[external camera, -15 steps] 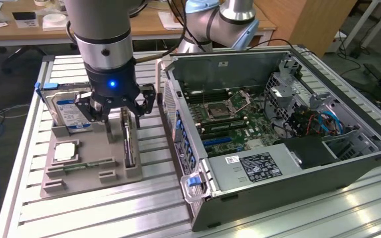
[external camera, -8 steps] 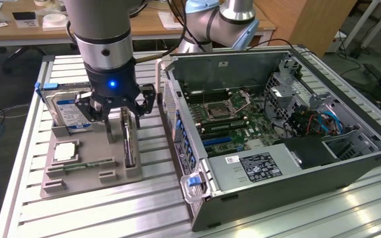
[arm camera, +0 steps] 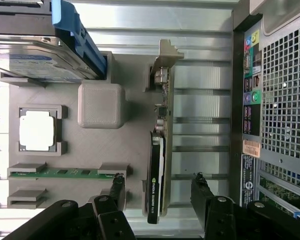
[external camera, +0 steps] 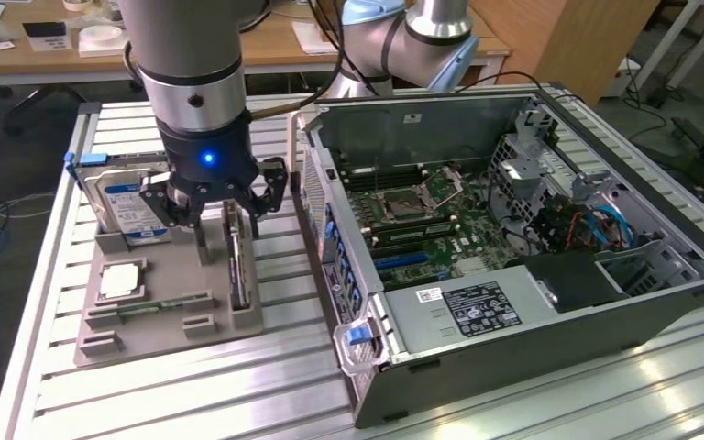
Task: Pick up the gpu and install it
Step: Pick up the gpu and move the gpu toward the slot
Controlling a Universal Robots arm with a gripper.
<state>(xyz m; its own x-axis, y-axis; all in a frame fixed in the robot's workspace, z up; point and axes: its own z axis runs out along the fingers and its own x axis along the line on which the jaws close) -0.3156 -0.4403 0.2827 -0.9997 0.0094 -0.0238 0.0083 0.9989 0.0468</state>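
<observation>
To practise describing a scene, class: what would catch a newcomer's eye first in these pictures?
The opened computer case on the exterior view's right, its motherboard bare, draws the eye first. Next comes the gripper, lit blue, hanging open over the grey holder on the exterior view's left, a finger on either side of the gpu standing on edge there.

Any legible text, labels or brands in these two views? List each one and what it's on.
"NVIDIA QUADRO": on the edge of the gpu; the characters after it are blurred.
Hard drive label: print too small to read.
Power supply label: too small to read.
Rear panel stickers on the computer case: blurred, unreadable.
</observation>
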